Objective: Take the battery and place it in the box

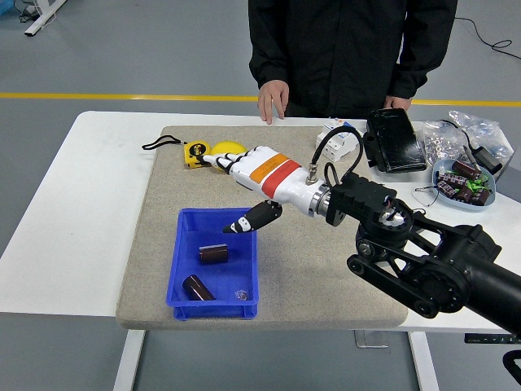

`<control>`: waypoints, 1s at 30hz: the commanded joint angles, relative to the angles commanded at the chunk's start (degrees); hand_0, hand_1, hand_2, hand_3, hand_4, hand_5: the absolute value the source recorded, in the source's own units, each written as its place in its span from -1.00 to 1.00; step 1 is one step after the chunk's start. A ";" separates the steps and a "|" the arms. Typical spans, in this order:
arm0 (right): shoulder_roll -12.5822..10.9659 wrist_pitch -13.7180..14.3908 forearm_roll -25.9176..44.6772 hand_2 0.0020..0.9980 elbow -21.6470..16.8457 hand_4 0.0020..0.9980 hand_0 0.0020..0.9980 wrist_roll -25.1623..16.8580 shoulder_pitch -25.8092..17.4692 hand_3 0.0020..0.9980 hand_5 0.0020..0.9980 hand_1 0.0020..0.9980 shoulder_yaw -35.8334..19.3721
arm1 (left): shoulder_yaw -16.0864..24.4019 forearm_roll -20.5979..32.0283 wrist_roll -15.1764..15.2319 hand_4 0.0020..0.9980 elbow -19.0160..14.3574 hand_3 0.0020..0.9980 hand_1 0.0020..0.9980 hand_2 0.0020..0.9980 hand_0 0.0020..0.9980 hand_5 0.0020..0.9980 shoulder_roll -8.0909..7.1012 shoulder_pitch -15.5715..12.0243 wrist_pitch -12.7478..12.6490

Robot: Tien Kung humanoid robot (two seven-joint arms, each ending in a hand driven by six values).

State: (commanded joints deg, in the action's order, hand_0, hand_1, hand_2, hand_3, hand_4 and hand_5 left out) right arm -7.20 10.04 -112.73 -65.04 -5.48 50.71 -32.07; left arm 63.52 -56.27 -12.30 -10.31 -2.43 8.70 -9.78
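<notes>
A blue box (186, 281) sits on the grey mat near the front. Two dark cylindrical batteries lie inside it: one (213, 253) in the middle, another (197, 287) at the front. My right hand (236, 189) is white with an orange and red band. It hovers over the box's far right corner with fingers spread and empty, the thumb (252, 218) pointing down-left. The left arm is out of view.
A lemon (225, 147) and a yellow tape measure (194, 152) lie behind the hand. A white part (342, 138), a black case (394, 140) and a bowl of batteries (463, 182) stand at the right. A person (350, 49) stands at the far side, one hand (273, 99) over the table edge.
</notes>
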 joint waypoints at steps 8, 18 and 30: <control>-6.85 1.47 14.45 0.70 -3.30 1.00 0.52 -2.65 -9.41 0.89 0.05 0.46 -13.40 | 0.49 -0.02 0.30 0.27 0.00 0.17 0.38 0.36 0.45 0.09 0.30 0.02 -0.11; -8.75 -5.99 38.53 0.72 -6.65 1.00 0.78 -9.10 -26.51 0.92 1.00 0.69 -26.78 | 1.31 -0.62 0.67 0.27 0.00 0.17 0.37 0.36 0.45 0.09 0.73 0.18 -0.17; -5.06 -11.46 67.21 0.75 -9.32 1.00 0.79 -7.20 -44.60 0.88 1.00 0.72 -43.87 | 2.07 -1.88 0.32 0.27 0.00 0.17 0.37 0.36 0.45 0.10 0.67 -0.21 -0.10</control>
State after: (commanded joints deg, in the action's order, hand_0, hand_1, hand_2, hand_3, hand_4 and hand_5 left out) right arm -12.26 -1.43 -45.52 -74.36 -12.68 6.12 -75.94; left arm 65.59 -58.15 -11.98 -10.31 -1.76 8.49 -9.88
